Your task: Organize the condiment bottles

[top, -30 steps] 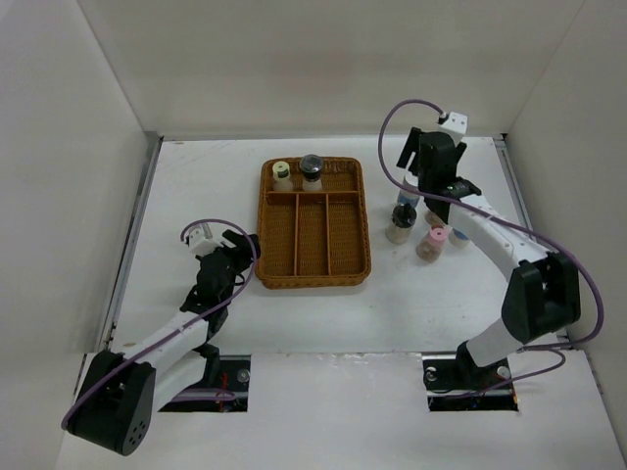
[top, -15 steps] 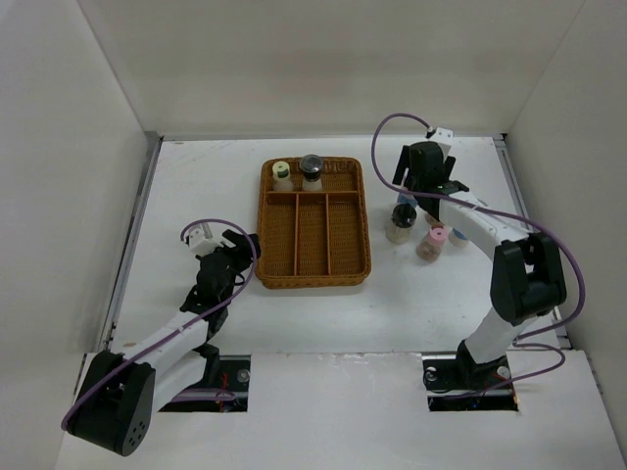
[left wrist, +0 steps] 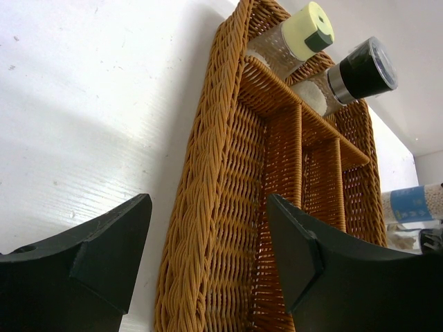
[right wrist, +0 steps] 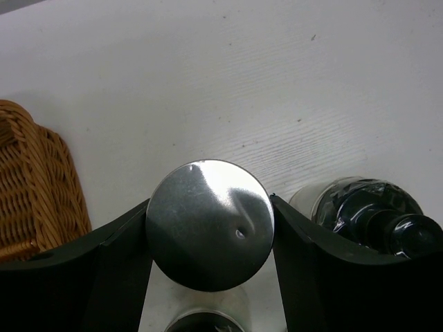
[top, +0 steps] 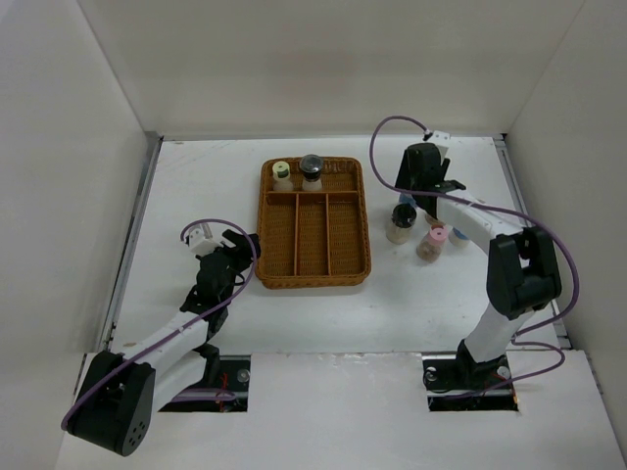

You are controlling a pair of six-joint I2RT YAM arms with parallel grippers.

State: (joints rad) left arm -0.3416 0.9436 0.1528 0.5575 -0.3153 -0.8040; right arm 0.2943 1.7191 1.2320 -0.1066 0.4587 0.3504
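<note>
My right gripper [right wrist: 209, 223] is shut on a bottle with a round silver lid [right wrist: 210, 223]; both fingers touch the lid's sides. From above, this gripper [top: 414, 193] is over the group of bottles right of the brown wicker tray [top: 266, 225]. A black-lidded jar [top: 401, 220] and a pink-lidded jar [top: 432, 240] stand in that group. A clear bottle with a dark top [right wrist: 374, 216] stands just outside my right finger. A yellow-green-lidded jar [top: 282, 173] and a black-topped shaker [top: 312, 166] stand in the tray's far compartment. My left gripper [top: 239, 247] is open and empty at the tray's left rim.
The tray's three long compartments [left wrist: 304, 180] hold nothing. White walls close in the table on the left, back and right. A purple cable loops over the right arm [top: 387, 137]. Another lid [right wrist: 204, 324] shows at the lower edge of the right wrist view.
My right gripper has come down over the bottle group, covering the tall blue-labelled bottle seen earlier. The left arm has not moved.
</note>
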